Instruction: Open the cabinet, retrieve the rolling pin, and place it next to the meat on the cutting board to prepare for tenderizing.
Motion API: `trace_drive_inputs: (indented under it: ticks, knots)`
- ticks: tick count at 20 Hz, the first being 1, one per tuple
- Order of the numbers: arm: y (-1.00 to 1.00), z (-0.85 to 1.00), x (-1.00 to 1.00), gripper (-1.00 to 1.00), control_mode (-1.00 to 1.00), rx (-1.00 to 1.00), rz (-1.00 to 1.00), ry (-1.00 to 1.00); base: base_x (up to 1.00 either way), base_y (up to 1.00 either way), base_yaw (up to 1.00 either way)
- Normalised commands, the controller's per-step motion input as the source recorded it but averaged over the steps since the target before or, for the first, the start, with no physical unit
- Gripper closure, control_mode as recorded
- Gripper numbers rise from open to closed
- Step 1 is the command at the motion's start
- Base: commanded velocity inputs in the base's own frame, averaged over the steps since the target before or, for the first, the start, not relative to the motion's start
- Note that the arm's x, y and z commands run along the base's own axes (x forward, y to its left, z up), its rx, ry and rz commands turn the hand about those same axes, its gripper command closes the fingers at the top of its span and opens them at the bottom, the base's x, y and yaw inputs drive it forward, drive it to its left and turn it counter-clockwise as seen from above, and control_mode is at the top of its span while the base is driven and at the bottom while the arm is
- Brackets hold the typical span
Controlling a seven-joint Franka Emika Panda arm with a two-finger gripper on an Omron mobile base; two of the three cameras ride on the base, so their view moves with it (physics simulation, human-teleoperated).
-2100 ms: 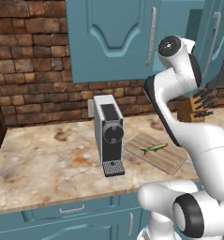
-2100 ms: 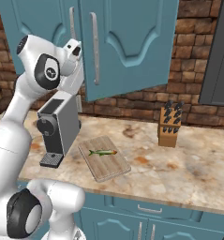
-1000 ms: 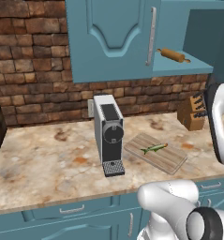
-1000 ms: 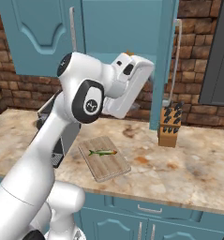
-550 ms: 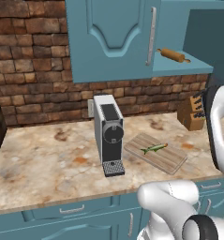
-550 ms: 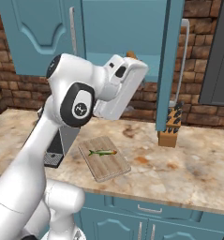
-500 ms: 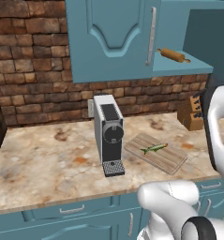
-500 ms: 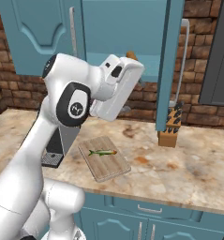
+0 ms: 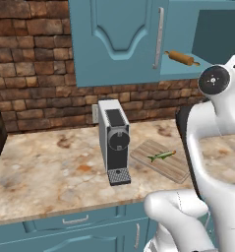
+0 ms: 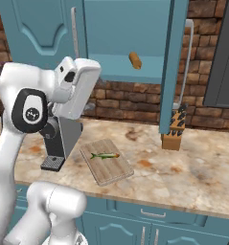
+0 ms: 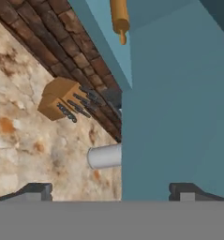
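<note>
With the teal-blue wall cabinet (image 10: 130, 38) open, the empty, wide-open claw (image 11: 111, 190) must next reach up for the light brown wooden rolling pin (image 9: 182, 58) lying on its shelf.

The arm (image 10: 63, 100) is swinging back from the opened cabinet door (image 10: 172, 62); the door's edge now stands beyond the spread jaws.
</note>
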Motion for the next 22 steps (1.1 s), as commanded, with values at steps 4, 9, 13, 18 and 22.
trace_drive_inputs:
  ticks: [4, 9, 13, 18, 22]
  knots:
    - [0.85, 0.00, 0.00, -1.00, -1.00, 0.03, 0.00, -0.31, 0.00, 0.00, 0.00]
    - [0.77, 0.00, 0.00, -1.00, -1.00, 0.08, 0.00, -0.34, 0.00, 0.00, 0.00]
    - [0.71, 0.00, 0.00, -1.00, -1.00, 0.12, 0.00, -0.33, 0.00, 0.00, 0.00]
    - [0.49, 0.08, 0.01, -1.00, -1.00, 0.20, 0.00, -0.31, 0.00, 0.00, 0.00]
    - [0.10, 0.41, 0.03, -1.00, -1.00, 0.34, 0.04, -0.23, 0.00, 0.00, 0.00]
